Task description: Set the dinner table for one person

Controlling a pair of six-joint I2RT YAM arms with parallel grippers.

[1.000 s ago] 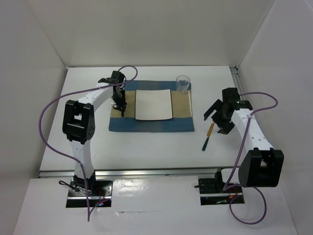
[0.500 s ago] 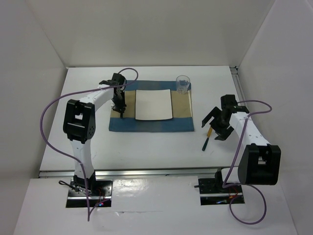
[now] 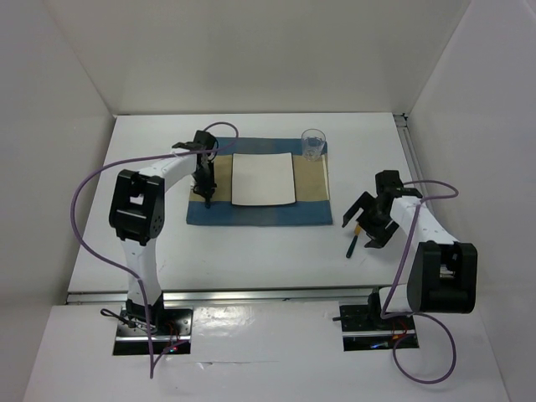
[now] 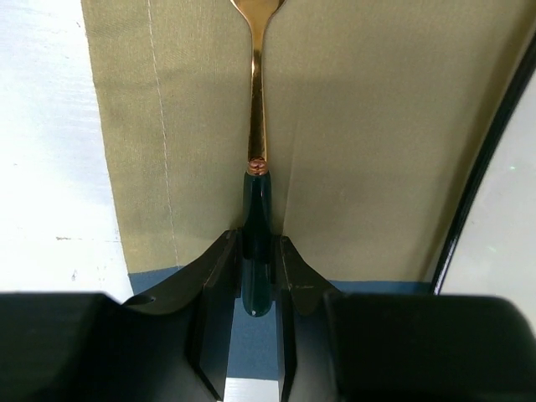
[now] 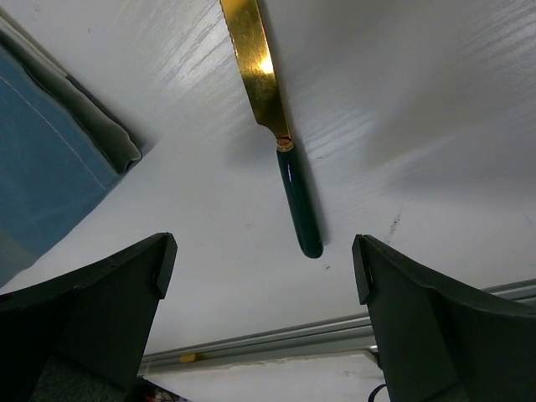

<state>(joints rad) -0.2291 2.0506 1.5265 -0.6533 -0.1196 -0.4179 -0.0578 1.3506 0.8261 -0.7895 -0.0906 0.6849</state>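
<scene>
Matte white, the dinner tabletop (image 3: 251,260) spreads beneath both arms, with a metal rail (image 3: 251,294) along its near edge, just ahead of the arm bases. A blue-and-tan placemat (image 3: 260,215) lies toward the far middle, carrying a white square plate (image 3: 263,179) at its centre and a clear glass (image 3: 313,144) at its far right corner.

The left jaws are closed partway on the dark green handle of a gold-stemmed utensil (image 4: 257,142), held over the tan strip just left of the plate. Its head is cut off at the frame edge, so it may be a fork or a spoon.

The right jaws stand wide apart and hold nothing. They hang over a knife (image 5: 276,134) with a gold blade and a green handle, which lies flat on the bare tabletop just right of the placemat.
</scene>
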